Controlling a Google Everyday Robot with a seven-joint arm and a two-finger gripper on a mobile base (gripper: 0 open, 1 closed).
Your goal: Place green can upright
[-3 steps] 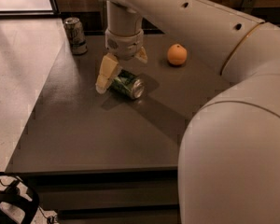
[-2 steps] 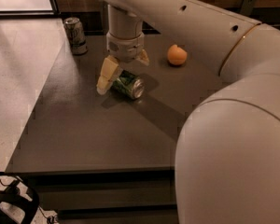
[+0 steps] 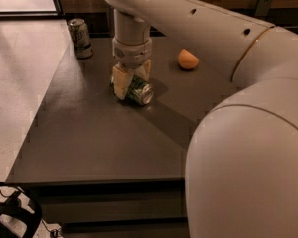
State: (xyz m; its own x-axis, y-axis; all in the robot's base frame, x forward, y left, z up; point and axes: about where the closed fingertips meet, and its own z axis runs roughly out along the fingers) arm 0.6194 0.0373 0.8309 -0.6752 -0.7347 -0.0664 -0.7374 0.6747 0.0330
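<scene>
The green can lies on its side on the dark table, its silver end facing front right. My gripper comes straight down over it from above. Its two pale fingers stand on either side of the can and press against it. The can still rests on the table, held between the fingers.
A silver-grey can stands upright at the table's back left corner. An orange lies to the back right of the gripper. My large white arm fills the right side of the view. The table's front edge is near.
The gripper's fingers have come closer together around the green can; the left finger moved right until it met the can. The can has not moved.
</scene>
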